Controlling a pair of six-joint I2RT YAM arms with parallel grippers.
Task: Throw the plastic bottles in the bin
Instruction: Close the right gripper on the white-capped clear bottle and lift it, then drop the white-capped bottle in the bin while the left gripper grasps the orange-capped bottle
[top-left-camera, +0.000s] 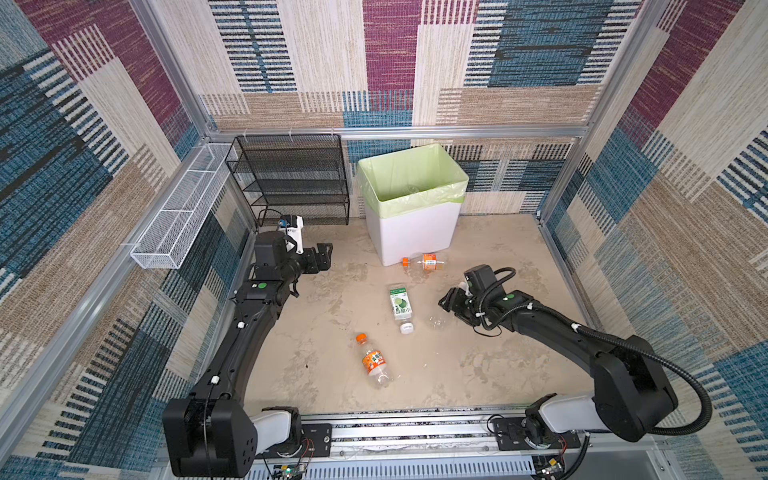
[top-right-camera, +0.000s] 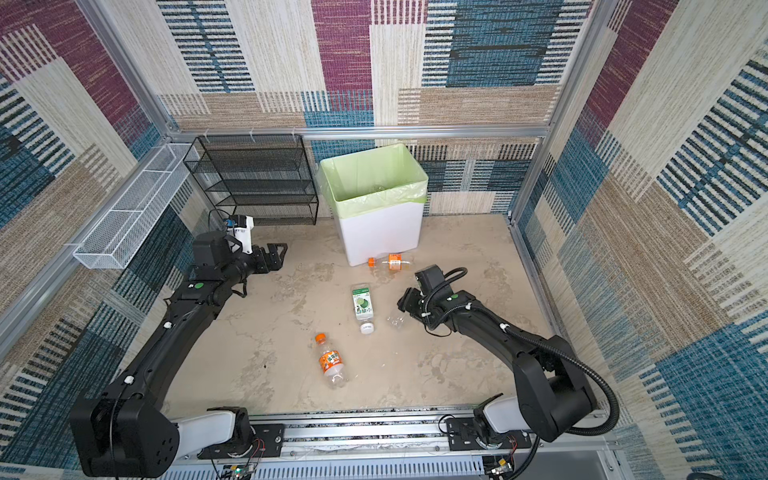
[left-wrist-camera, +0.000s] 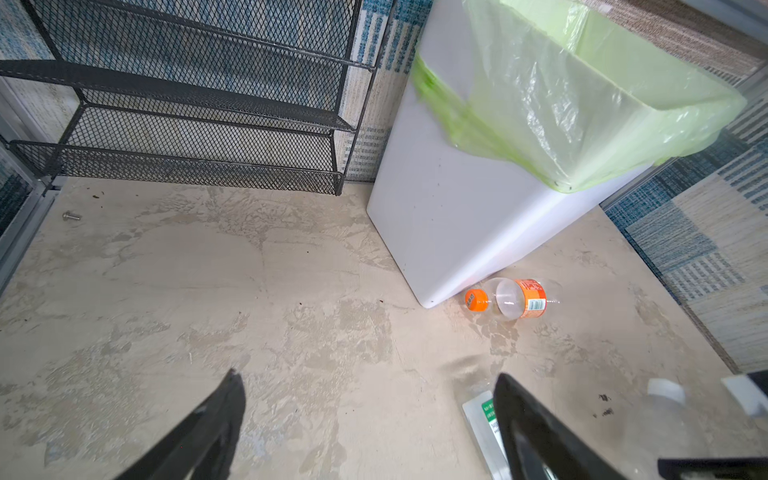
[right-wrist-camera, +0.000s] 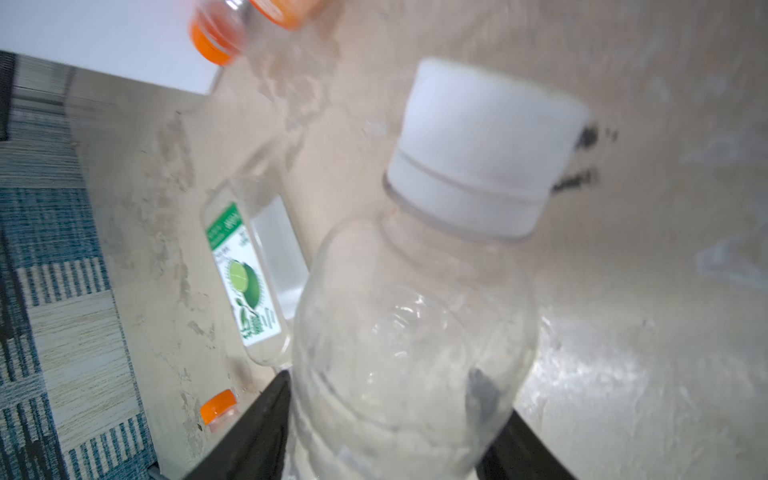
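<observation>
My right gripper (right-wrist-camera: 399, 395) is shut on a clear, label-less bottle (right-wrist-camera: 415, 332) with a white cap (right-wrist-camera: 478, 145); its fingers press both sides of the body. In both top views that bottle (top-left-camera: 436, 322) (top-right-camera: 397, 321) sits at the gripper (top-left-camera: 449, 305), low over the floor right of centre. A green-labelled bottle (top-left-camera: 400, 305) lies beside it. An orange-labelled bottle (top-left-camera: 428, 262) lies against the foot of the bin (top-left-camera: 413, 232). Another orange bottle (top-left-camera: 374, 361) lies nearer the front. My left gripper (top-left-camera: 324, 255) (left-wrist-camera: 365, 376) hangs open and empty left of the bin.
A black wire-mesh rack (top-left-camera: 291, 178) stands against the back wall left of the bin. A long white wire basket (top-left-camera: 183, 208) hangs on the left wall. A small bolt (left-wrist-camera: 70, 216) lies on the floor near the rack. Aluminium frame rails edge the floor.
</observation>
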